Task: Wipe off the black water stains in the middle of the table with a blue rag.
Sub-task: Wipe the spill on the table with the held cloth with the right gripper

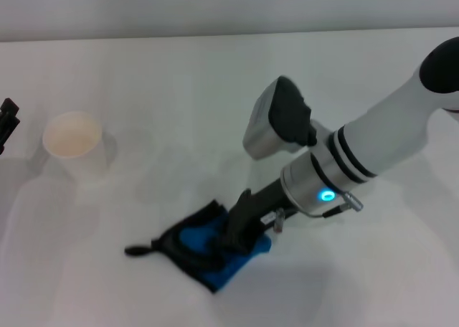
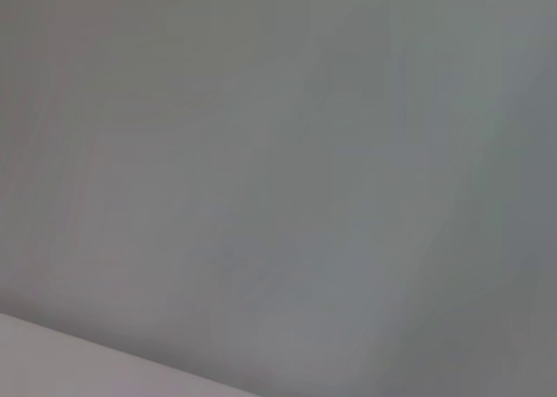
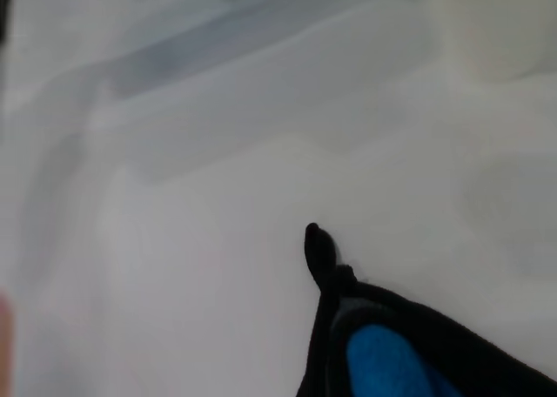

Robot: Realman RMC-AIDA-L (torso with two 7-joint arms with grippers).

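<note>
The blue rag [image 1: 215,244], bright blue with black edging, lies bunched on the white table [image 1: 143,76] near its front middle. Its thin black loop tail [image 1: 140,249] points toward the left. My right gripper [image 1: 237,226] comes down from the right and is shut on the rag, pressing it onto the table. In the right wrist view the rag [image 3: 392,358] and its tail [image 3: 319,249] show close up. The black water stains are hidden or out of view. My left gripper [image 1: 7,122] is parked at the far left edge.
A white paper cup [image 1: 72,135] stands upright at the left, well away from the rag. The left wrist view shows only a plain grey surface.
</note>
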